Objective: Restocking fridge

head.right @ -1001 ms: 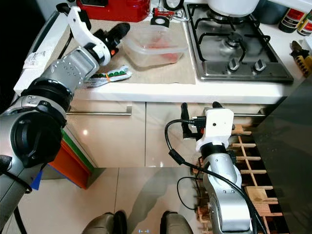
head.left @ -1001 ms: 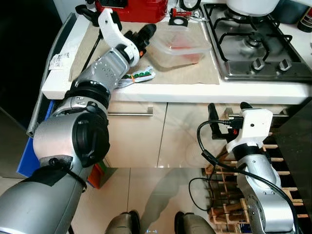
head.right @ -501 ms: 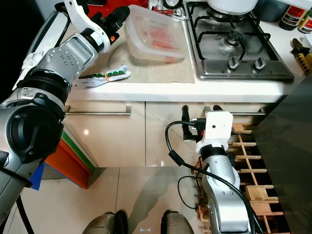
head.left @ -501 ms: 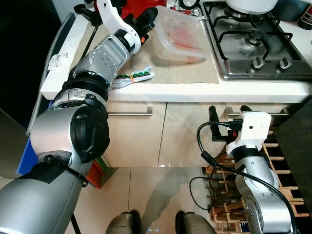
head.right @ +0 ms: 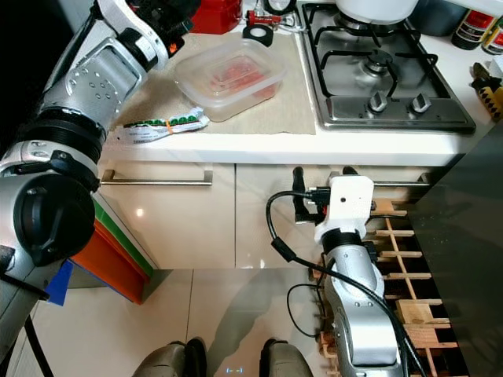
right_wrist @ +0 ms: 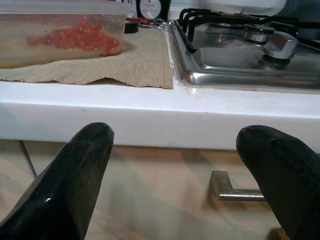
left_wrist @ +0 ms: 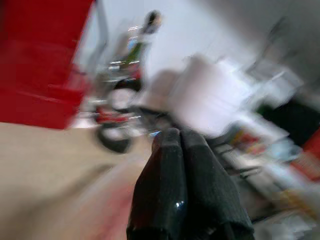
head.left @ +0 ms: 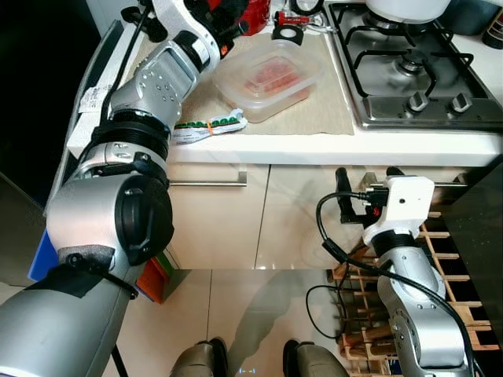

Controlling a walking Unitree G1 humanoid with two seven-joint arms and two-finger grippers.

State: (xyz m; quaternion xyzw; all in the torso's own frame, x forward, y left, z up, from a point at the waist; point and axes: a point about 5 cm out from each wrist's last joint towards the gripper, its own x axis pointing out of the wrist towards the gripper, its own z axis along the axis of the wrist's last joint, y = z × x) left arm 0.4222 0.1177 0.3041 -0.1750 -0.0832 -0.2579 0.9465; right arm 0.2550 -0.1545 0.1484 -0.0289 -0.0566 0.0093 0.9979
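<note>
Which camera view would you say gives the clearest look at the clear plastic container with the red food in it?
The right eye view: the plastic container lies whole and sharp on the beige mat. The left eye view shows it equally whole from a slightly shifted angle. The right wrist view catches just its side wall, low and edge-on. The left wrist view is too blurred to tell.

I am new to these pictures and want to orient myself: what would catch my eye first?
First, the clear plastic container holding red food, resting on the beige mat on the counter beside the gas stove. The left gripper, jaws shut, is raised by the red appliance at the counter's back. The right gripper is open, low before the cabinet fronts.
</note>
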